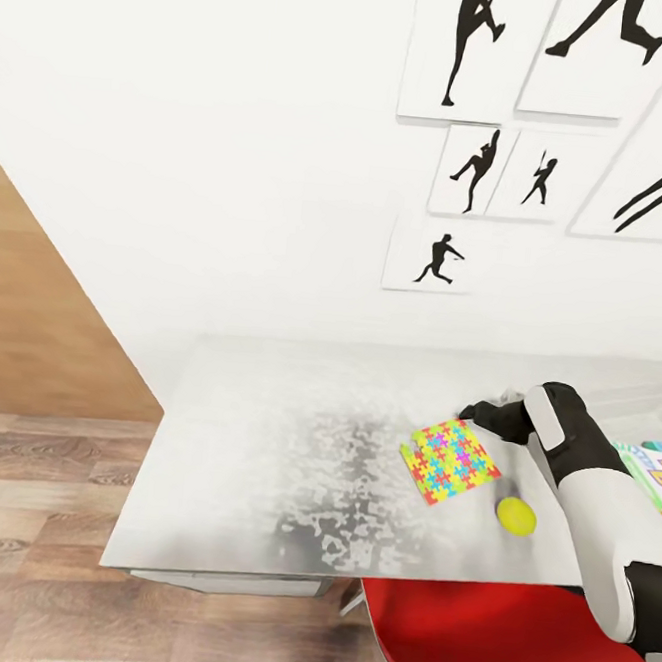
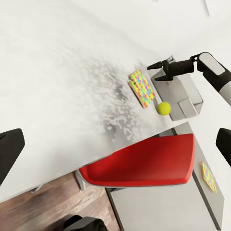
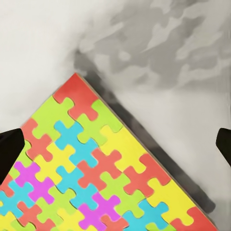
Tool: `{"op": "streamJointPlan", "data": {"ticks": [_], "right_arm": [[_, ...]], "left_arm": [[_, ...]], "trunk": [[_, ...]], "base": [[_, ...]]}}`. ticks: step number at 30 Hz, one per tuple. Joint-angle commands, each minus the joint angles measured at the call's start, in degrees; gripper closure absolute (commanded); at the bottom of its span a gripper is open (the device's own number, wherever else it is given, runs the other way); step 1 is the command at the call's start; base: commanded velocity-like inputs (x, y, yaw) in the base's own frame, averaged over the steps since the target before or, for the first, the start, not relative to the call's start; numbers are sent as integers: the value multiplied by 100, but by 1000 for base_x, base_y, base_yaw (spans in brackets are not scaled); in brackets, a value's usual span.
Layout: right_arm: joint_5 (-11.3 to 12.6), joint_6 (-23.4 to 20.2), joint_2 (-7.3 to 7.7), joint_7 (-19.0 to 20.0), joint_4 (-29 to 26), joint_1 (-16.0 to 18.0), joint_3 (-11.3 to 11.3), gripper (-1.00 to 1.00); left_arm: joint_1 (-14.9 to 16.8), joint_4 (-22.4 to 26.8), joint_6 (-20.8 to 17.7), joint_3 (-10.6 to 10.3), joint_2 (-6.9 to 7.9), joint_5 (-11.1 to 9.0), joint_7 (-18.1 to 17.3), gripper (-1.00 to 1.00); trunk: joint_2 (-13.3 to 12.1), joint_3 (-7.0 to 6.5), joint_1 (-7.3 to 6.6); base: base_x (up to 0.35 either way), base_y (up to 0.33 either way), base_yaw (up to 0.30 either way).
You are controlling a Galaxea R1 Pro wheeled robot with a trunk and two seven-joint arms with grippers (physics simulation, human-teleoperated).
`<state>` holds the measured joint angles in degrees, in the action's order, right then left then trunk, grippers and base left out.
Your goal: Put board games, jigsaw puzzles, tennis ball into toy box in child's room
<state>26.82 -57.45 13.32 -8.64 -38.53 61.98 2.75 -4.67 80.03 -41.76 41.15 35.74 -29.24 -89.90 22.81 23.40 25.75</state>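
Note:
A colourful jigsaw puzzle point(image 1: 450, 460) lies flat on the grey table point(image 1: 259, 465), and a yellow-green tennis ball point(image 1: 516, 516) rests just beside it toward the front edge. My right gripper point(image 1: 476, 414) hovers over the puzzle's far corner, open and holding nothing. In the right wrist view the puzzle point(image 3: 110, 178) lies right below the spread fingertips point(image 3: 9, 154). A board game point(image 1: 660, 470) peeks in at the table's right end. The left gripper point(image 2: 115, 149) is open, held far off to the left, looking across at the puzzle point(image 2: 142, 88) and the ball point(image 2: 163, 108).
A red chair point(image 1: 504, 647) stands at the table's front edge under my right arm. A grey open box point(image 2: 183, 94) sits on the table behind the right gripper point(image 2: 158, 71). A white wall with silhouette posters point(image 1: 505, 176) backs the table. Wood floor point(image 1: 29, 566) lies to the left.

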Motion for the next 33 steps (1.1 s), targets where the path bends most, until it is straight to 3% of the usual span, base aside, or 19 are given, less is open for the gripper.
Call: {"op": "streamJointPlan", "data": {"ticks": [1,33], "right_arm": [[61,-19,-1,-54,-5,2,4,-100],[69,-18,-40,-24,-22,-2,-7,-100]], "left_arm": [[-3,4,-61,-2,3,-12,-10,-100],[0,-192,-52,33,12,-12,-10,-100]], "trunk": [[10,18,3],[10,284,3]], "base": [[0,0,0],[0,0,0]]}}
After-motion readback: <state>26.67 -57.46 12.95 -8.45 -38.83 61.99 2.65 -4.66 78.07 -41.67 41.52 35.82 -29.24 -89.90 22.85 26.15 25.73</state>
